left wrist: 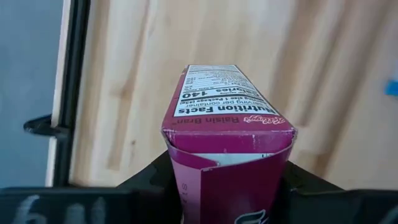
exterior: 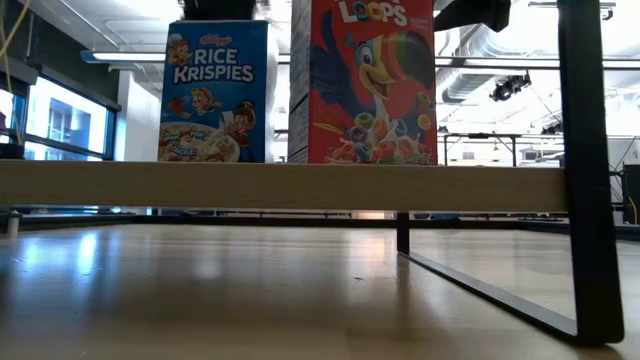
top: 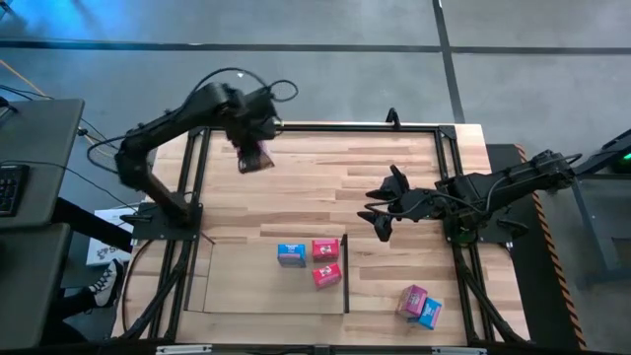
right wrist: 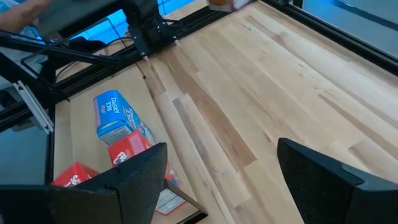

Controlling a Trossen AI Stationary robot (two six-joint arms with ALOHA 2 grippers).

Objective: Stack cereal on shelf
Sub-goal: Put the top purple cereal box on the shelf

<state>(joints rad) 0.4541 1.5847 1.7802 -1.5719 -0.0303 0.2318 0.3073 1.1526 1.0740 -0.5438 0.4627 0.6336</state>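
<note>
Magenta box (left wrist: 227, 146): clamped in left gripper (top: 255, 156), held up over far-left tabletop
Right gripper (top: 380, 210): fingers spread, hovering mid-right

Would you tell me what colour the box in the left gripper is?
Magenta: the Raisin Bran box in the left gripper, clearest in the left wrist view.

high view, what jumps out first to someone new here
The left claw, raised over the table's far left, is shut on a magenta cardboard Raisin Bran box. Three small boxes, one blue and two red, lie on the light wood shelf panel, while the open right claw hovers mid-table.
</note>
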